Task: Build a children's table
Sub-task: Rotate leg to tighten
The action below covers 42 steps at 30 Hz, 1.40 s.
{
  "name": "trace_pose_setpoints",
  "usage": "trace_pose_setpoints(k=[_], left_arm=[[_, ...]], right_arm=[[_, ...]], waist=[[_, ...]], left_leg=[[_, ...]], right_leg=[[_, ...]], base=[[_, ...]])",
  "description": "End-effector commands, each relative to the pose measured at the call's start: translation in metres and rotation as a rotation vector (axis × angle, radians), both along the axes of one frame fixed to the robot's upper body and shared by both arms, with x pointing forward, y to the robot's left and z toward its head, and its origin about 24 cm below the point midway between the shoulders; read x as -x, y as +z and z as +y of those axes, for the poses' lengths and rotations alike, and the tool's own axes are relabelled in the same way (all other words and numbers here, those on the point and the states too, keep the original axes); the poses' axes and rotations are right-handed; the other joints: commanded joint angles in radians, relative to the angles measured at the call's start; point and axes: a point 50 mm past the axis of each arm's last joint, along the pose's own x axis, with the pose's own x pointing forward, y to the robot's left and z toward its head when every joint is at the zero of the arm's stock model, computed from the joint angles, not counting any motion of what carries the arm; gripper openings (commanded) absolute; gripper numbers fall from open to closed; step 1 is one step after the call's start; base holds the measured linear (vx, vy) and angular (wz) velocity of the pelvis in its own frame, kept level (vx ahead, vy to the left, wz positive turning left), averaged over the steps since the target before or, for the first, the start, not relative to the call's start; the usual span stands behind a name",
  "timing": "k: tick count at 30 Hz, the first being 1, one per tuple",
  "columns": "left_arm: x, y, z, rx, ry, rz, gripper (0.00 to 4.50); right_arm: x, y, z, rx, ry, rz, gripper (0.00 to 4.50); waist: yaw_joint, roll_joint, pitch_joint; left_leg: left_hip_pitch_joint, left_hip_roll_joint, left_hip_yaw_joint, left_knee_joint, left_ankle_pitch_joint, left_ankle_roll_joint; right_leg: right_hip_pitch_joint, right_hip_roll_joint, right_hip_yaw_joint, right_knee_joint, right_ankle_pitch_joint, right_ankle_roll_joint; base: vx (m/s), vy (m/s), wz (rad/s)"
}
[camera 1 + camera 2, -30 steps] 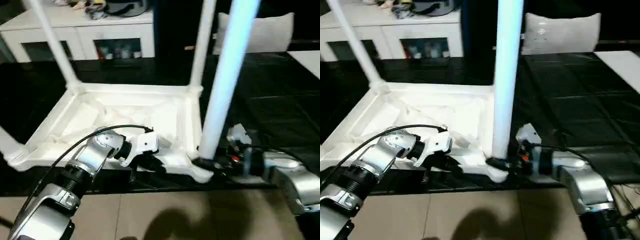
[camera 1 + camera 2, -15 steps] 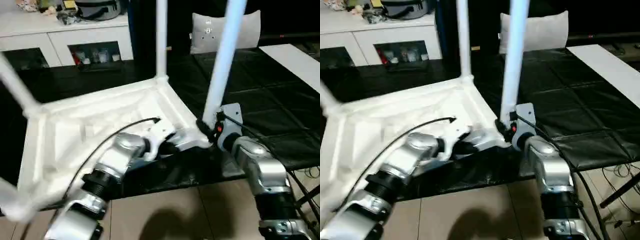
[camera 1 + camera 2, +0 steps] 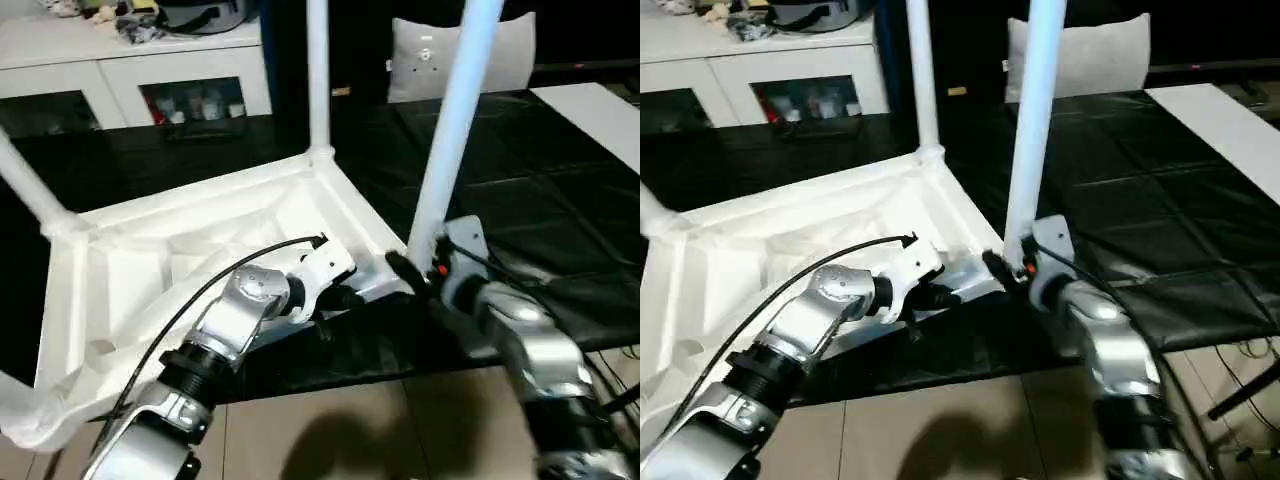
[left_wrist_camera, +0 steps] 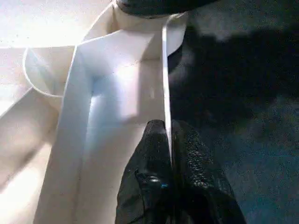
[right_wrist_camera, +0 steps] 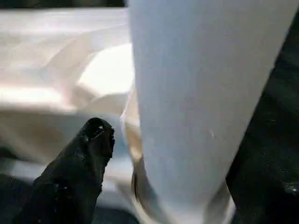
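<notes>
Table [image 3: 200, 250] lies upside down at frame centre on the dark surface [image 3: 540, 190]. Left pincer [image 4: 167, 135] pinches its rim; right pincer [image 3: 1002, 268] stands spread around the near leg [image 3: 445, 150]. We should steady the rim while checking the leg seats fully.

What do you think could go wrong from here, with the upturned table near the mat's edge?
1. The left gripper pinches only the thin rim of the table; the plastic could slip out if the top swings.
2. The right gripper sits at the base of the near leg with one of its fingers clear of it, so the leg may lean if not fully seated.
3. The near-left corner reaches the mat's edge and could slide off.
</notes>
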Motion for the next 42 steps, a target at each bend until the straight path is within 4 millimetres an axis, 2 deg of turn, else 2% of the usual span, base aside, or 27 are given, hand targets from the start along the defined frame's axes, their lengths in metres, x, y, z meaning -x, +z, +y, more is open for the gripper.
trace_pose_setpoints(k=[1, 5, 6, 7, 9, 12, 15, 16, 17, 18, 20, 23, 24, 26, 27, 28, 29, 30, 31, 36, 42], left_arm=[[-0.002, 0.006, 0.006, -0.001, -0.058, -0.037, 0.00], [-0.002, 0.006, 0.011, -0.017, -0.085, -0.036, 0.00], [-0.001, 0.006, 0.016, -0.036, -0.122, -0.027, 0.00], [-0.001, 0.006, 0.016, -0.036, -0.122, -0.027, 0.00], [0.000, 0.006, 0.021, -0.061, -0.183, -0.015, 0.00], [0.003, 0.006, 0.025, -0.085, -0.253, -0.004, 0.00], [0.006, 0.006, 0.027, -0.109, -0.314, 0.005, 0.00], [0.008, 0.006, 0.028, -0.115, -0.341, 0.010, 0.00], [0.010, 0.006, 0.029, -0.122, -0.377, 0.014, 0.00], [0.011, 0.006, 0.030, -0.127, -0.401, 0.017, 0.00], [0.013, 0.007, 0.031, -0.133, -0.425, 0.021, 0.00], [0.015, 0.008, 0.032, -0.146, -0.482, 0.026, 0.00], [0.015, 0.008, 0.032, -0.147, -0.485, 0.026, 0.00], [0.016, 0.009, 0.031, -0.153, -0.519, 0.026, 0.00], [0.016, 0.009, 0.031, -0.153, -0.519, 0.026, 0.00], [0.016, 0.010, 0.030, -0.153, -0.532, 0.024, 0.00], [0.016, 0.011, 0.030, -0.152, -0.536, 0.023, 0.00], [0.016, 0.011, 0.029, -0.152, -0.537, 0.023, 0.00], [0.015, 0.011, 0.029, -0.151, -0.540, 0.023, 0.00], [0.015, 0.011, 0.029, -0.151, -0.546, 0.023, 0.00], [0.015, 0.010, 0.032, -0.154, -0.541, 0.028, 0.00]], right_arm=[[0.008, 0.012, -0.003, -0.007, 0.160, -0.035, 4.02], [0.012, 0.017, -0.012, -0.001, 0.212, -0.037, 4.15], [0.014, 0.023, -0.025, 0.015, 0.267, -0.028, 4.15], [0.014, 0.023, -0.025, 0.015, 0.267, -0.028, 4.15], [0.019, 0.028, -0.037, 0.053, 0.350, -0.004, 4.15], [0.021, 0.031, -0.043, 0.077, 0.410, 0.016, 4.15], [0.022, 0.034, -0.045, 0.088, 0.462, 0.028, 4.15], [0.023, 0.035, -0.045, 0.089, 0.487, 0.034, 4.15], [0.025, 0.036, -0.044, 0.089, 0.527, 0.042, 4.15], [0.026, 0.036, -0.043, 0.090, 0.555, 0.047, 3.89], [0.027, 0.037, -0.042, 0.089, 0.580, 0.053, 3.89], [0.028, 0.036, -0.040, 0.086, 0.636, 0.068, 3.52], [0.028, 0.036, -0.040, 0.085, 0.640, 0.069, 3.52], [0.029, 0.034, -0.035, 0.071, 0.688, 0.079, 3.36], [0.029, 0.034, -0.035, 0.071, 0.688, 0.079, 3.26], [0.029, 0.033, -0.031, 0.054, 0.716, 0.086, 3.16], [0.029, 0.032, -0.030, 0.046, 0.727, 0.093, 3.05], [0.029, 0.032, -0.029, 0.041, 0.733, 0.097, 2.96], [0.030, 0.031, -0.028, 0.035, 0.743, 0.102, 2.89], [0.028, 0.027, -0.026, 0.012, 0.761, 0.117, 2.49], [0.028, 0.025, -0.024, -0.016, 0.782, 0.136, 2.02]], waist=[[0.010, -0.018, -0.066], [0.015, -0.019, -0.066], [0.016, -0.019, -0.066], [0.019, -0.019, -0.067], [0.031, -0.022, -0.069], [0.039, -0.027, -0.068], [0.045, -0.024, -0.068], [0.047, -0.028, -0.067], [0.050, -0.028, -0.068], [0.055, -0.028, -0.068], [0.059, -0.027, -0.068], [0.068, -0.030, -0.067], [0.071, -0.029, -0.066], [0.075, -0.034, -0.065], [0.077, -0.032, -0.066], [0.078, -0.033, -0.065], [0.078, -0.040, -0.064], [0.080, -0.036, -0.064], [0.080, -0.039, -0.063], [0.080, -0.041, -0.064], [0.081, -0.042, -0.064]], left_leg=[[-0.009, 0.022, 0.003, -0.061, -0.160, 0.103], [-0.009, 0.025, 0.003, -0.061, -0.170, 0.104], [-0.009, 0.025, 0.002, -0.062, -0.166, 0.100], [-0.008, 0.025, 0.002, -0.061, -0.164, 0.102], [-0.007, 0.026, 0.004, -0.057, -0.150, 0.116], [-0.008, 0.028, 0.005, -0.057, -0.144, 0.121], [-0.007, 0.031, 0.005, -0.057, -0.142, 0.119], [-0.006, 0.032, 0.006, -0.057, -0.147, 0.115], [-0.005, 0.032, 0.006, -0.057, -0.150, 0.114], [-0.003, 0.033, 0.007, -0.057, -0.155, 0.116], [-0.003, 0.035, 0.006, -0.058, -0.156, 0.116], [-0.003, 0.036, 0.007, -0.059, -0.159, 0.105], [-0.004, 0.035, 0.007, -0.059, -0.163, 0.102], [-0.002, 0.034, 0.009, -0.059, -0.174, 0.097], [0.000, 0.034, 0.009, -0.059, -0.173, 0.093], [-0.001, 0.035, 0.008, -0.059, -0.174, 0.092], [-0.002, 0.034, 0.009, -0.059, -0.175, 0.092], [-0.002, 0.034, 0.008, -0.059, -0.177, 0.090], [-0.001, 0.034, 0.008, -0.059, -0.181, 0.086], [0.000, 0.034, 0.007, -0.060, -0.196, 0.074], [-0.003, 0.033, 0.007, -0.059, -0.181, 0.078]], right_leg=[[0.072, -0.045, 0.052, -0.064, -0.300, -0.144], [0.070, -0.046, 0.052, -0.064, -0.318, -0.143], [0.069, -0.046, 0.053, -0.064, -0.324, -0.144], [0.069, -0.046, 0.051, -0.064, -0.325, -0.143], [0.070, -0.046, 0.054, -0.059, -0.304, -0.150], [0.068, -0.047, 0.054, -0.057, -0.305, -0.158], [0.066, -0.048, 0.054, -0.056, -0.315, -0.159], [0.065, -0.048, 0.055, -0.057, -0.321, -0.159], [0.064, -0.049, 0.054, -0.057, -0.328, -0.159], [0.064, -0.049, 0.055, -0.058, -0.337, -0.156], [0.062, -0.049, 0.056, -0.057, -0.336, -0.158], [0.061, -0.051, 0.058, -0.057, -0.350, -0.153], [0.061, -0.049, 0.057, -0.056, -0.358, -0.150], [0.060, -0.052, 0.057, -0.060, -0.389, -0.141], [0.059, -0.052, 0.057, -0.060, -0.399, -0.137], [0.058, -0.051, 0.058, -0.060, -0.400, -0.136], [0.058, -0.051, 0.058, -0.061, -0.404, -0.133], [0.058, -0.052, 0.058, -0.060, -0.415, -0.131], [0.057, -0.052, 0.058, -0.063, -0.427, -0.125], [0.056, -0.052, 0.057, -0.063, -0.431, -0.121], [0.058, -0.052, 0.057, -0.062, -0.428, -0.119]], base=[[0.000, 0.000, 0.00], [0.000, 0.000, 0.00], [0.000, 0.000, 0.00], [0.000, 0.000, 0.00], [0.000, 0.000, 0.00], [0.000, 0.000, 0.00], [0.000, 0.000, 0.00], [0.000, 0.000, 0.00], [0.000, 0.000, 0.00], [0.000, 0.000, 0.00], [0.000, 0.000, 0.00], [0.000, 0.000, 0.00], [0.000, 0.000, 0.00], [0.000, 0.000, 0.00], [0.000, 0.000, 0.00], [0.000, 0.000, 0.00], [0.000, 0.000, 0.00], [0.000, 0.000, 0.00], [0.000, 0.000, 0.00], [0.000, 0.000, 0.00], [0.000, 0.000, 0.00]])
